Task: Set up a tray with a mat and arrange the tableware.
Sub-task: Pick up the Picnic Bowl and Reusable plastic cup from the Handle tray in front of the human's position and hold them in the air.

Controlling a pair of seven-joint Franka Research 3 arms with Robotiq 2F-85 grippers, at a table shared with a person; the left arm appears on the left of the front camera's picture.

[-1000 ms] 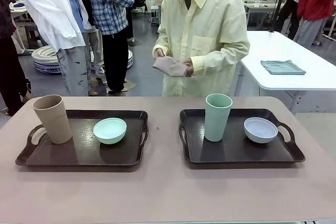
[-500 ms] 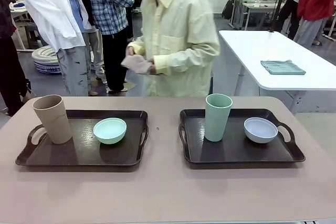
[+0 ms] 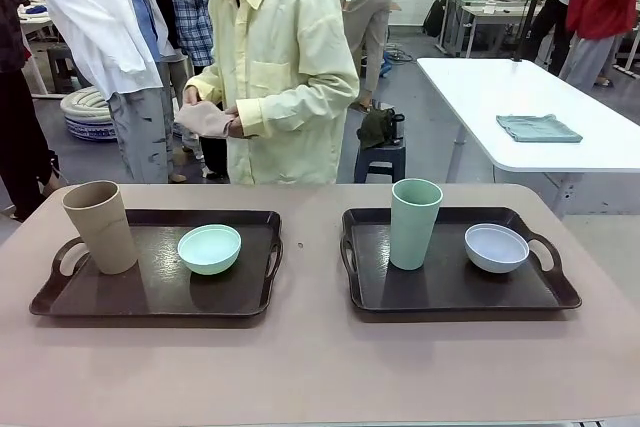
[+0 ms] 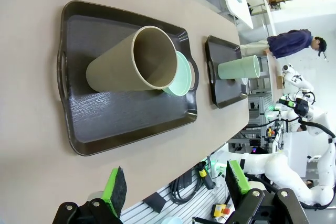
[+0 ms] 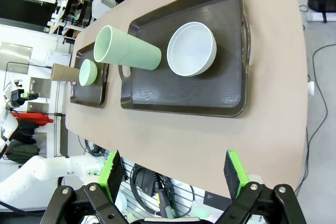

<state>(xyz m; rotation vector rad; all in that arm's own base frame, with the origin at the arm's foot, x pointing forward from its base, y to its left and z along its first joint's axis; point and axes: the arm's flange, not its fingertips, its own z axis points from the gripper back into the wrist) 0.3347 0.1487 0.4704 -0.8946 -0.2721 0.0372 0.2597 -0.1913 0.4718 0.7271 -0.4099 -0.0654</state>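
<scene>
Two dark brown trays sit side by side on the table. The left tray (image 3: 150,297) carries a tan cup (image 3: 100,226) and a mint green bowl (image 3: 209,248). The right tray (image 3: 450,292) carries a pale green cup (image 3: 415,223) and a greyish white bowl (image 3: 496,247). At the far side a person in a pale yellow shirt holds a folded pinkish mat (image 3: 205,119) in both hands. My left gripper (image 4: 176,190) is open, hanging off the table's near edge by the left tray (image 4: 79,124). My right gripper (image 5: 173,174) is open too, above the near edge by the right tray (image 5: 231,98).
A white table (image 3: 540,107) with a folded teal cloth (image 3: 538,128) stands at the back right. A stool with a dark bag (image 3: 380,132) is behind the table's far edge. Several people stand at the back left.
The person has walked from behind the middle of the table toward the left, carrying the folded mat. The trays, the cups and the bowls have not moved.
</scene>
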